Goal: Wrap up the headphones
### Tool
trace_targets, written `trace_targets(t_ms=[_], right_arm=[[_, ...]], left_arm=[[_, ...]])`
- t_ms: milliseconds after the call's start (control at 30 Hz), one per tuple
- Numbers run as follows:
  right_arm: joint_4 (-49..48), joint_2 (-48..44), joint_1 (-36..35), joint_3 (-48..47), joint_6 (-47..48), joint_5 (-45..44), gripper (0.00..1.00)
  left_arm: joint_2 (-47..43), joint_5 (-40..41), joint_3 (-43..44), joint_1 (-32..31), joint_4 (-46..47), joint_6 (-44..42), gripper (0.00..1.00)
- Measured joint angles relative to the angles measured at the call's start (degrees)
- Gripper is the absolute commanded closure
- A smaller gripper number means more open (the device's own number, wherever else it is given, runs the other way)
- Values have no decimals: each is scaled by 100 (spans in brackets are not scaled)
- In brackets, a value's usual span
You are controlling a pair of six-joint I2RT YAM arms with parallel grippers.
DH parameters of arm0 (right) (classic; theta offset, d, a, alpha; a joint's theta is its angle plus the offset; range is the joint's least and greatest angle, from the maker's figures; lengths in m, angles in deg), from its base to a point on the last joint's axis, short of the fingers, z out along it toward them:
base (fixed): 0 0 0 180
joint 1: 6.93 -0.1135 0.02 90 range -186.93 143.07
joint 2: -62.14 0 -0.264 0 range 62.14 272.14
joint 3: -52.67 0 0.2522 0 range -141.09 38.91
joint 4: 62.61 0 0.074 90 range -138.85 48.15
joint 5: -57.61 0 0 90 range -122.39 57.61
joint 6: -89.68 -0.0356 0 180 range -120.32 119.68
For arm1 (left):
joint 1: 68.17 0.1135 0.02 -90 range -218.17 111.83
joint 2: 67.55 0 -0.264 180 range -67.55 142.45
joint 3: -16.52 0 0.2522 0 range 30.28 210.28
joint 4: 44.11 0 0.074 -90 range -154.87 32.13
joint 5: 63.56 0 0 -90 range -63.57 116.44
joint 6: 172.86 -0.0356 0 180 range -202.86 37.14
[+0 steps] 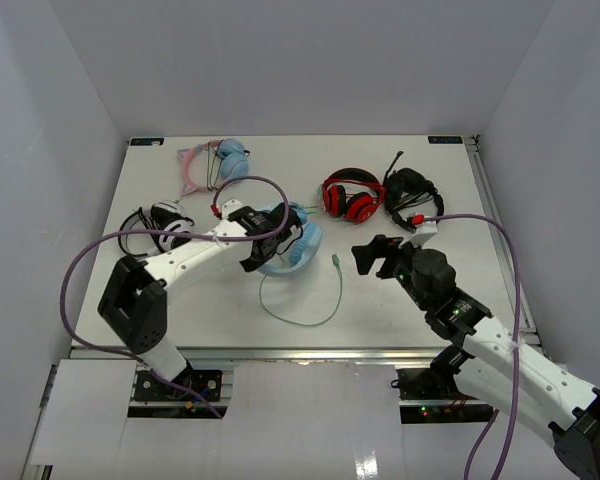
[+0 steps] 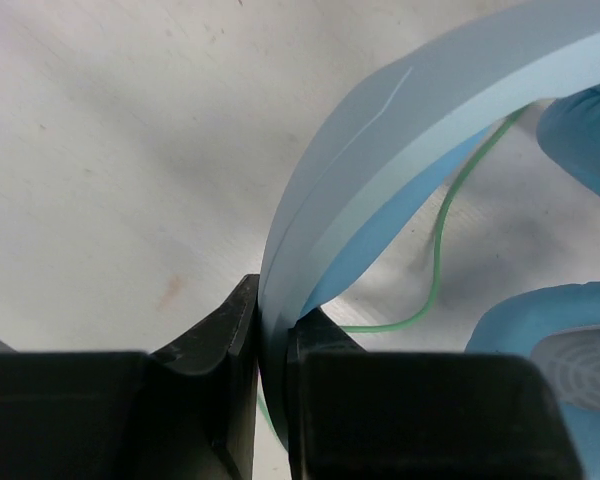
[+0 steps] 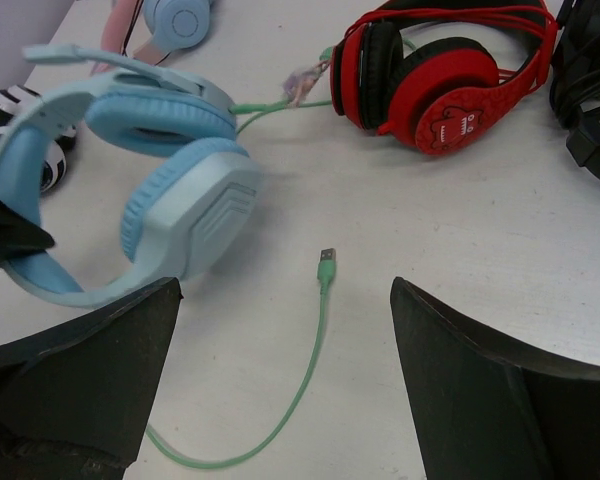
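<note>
The light-blue headphones (image 1: 298,246) are held up over mid-table, cups stacked, and show large in the right wrist view (image 3: 175,195). My left gripper (image 1: 272,243) is shut on their wide headband (image 2: 380,170), which is pinched between the two black fingertips (image 2: 272,322). The thin pale-green cable (image 1: 305,318) loops toward the near edge and ends in a plug (image 3: 326,262) lying loose on the table. My right gripper (image 1: 372,256) hangs open just right of the plug. In its own view the gripper (image 3: 285,300) has nothing between its fingers, with the cable below the gap.
A red pair (image 1: 350,198) and a black headset (image 1: 412,192) lie behind the right gripper. A pink cat-ear pair (image 1: 215,165) sits at the back left, and a black-and-white pair (image 1: 160,225) by the left arm. White walls enclose the table.
</note>
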State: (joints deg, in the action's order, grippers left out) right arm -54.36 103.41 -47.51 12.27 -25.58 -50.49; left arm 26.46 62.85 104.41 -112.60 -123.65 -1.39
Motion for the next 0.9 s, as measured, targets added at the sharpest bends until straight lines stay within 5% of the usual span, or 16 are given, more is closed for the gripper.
trace_targets(t_ms=[367, 633, 900], right_arm=[[-1420, -18, -10, 774, 510, 1960, 1], [-3067, -430, -45, 1517, 765, 3072, 8], [-2331, -1029, -46, 699, 1372, 3047, 8]], left_arm=[[-3857, 19, -1453, 17, 1463, -2591, 100], [-4225, -723, -546, 18, 1723, -3083, 100], [-4503, -669, -516, 16, 1310, -3148, 100]])
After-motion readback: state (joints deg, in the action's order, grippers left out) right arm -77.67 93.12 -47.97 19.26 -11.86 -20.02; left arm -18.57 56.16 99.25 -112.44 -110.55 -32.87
